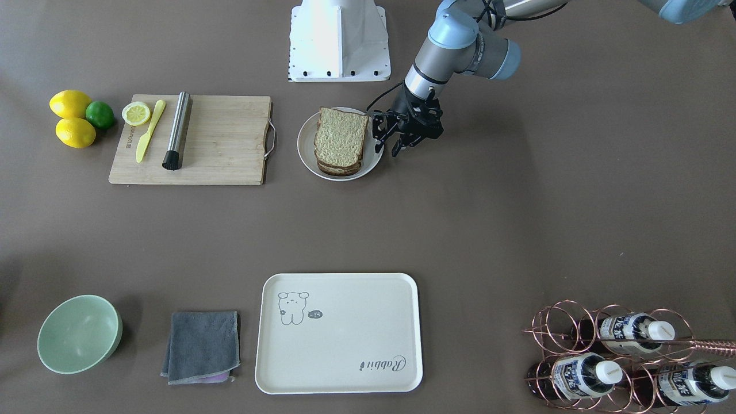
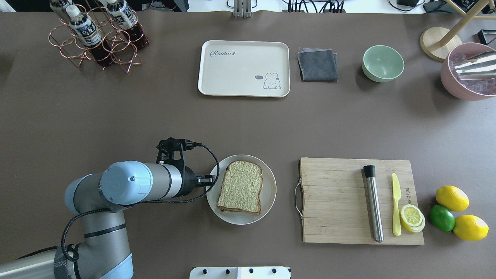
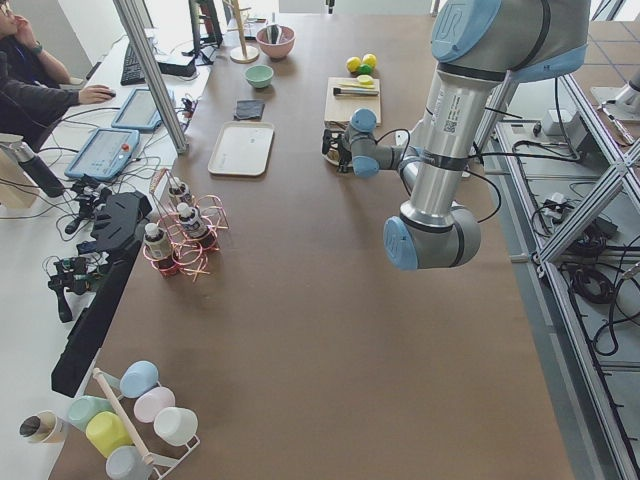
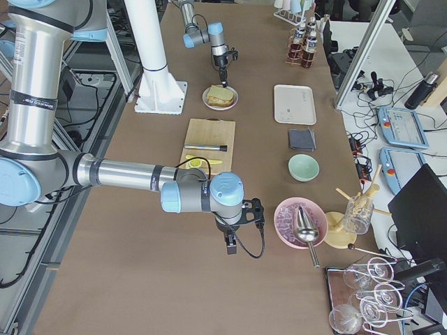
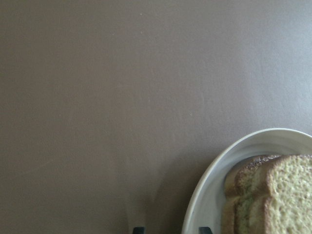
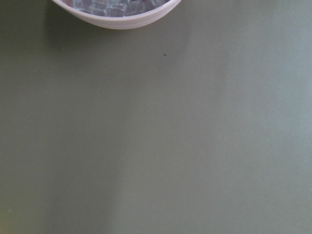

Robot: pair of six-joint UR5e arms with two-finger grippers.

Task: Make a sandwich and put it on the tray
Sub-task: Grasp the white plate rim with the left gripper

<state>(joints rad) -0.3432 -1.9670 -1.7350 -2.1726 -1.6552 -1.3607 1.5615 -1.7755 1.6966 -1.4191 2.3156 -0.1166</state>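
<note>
Sandwich (image 1: 340,141) on plate (image 1: 305,150), left gripper (image 1: 387,148) beside, tray (image 1: 339,368) apart

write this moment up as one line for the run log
left fingers: closing, at plate rim | right arm: near pink bowl | sandwich: stacked on plate | tray: no sandwich yet

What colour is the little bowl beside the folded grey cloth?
The bowl is pale mint green, clearest in the overhead view.

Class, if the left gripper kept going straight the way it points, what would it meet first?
Probably the white plate, at its rim: the left gripper points down, closing, straddling it beside the sandwich. Depth is unclear.
</note>
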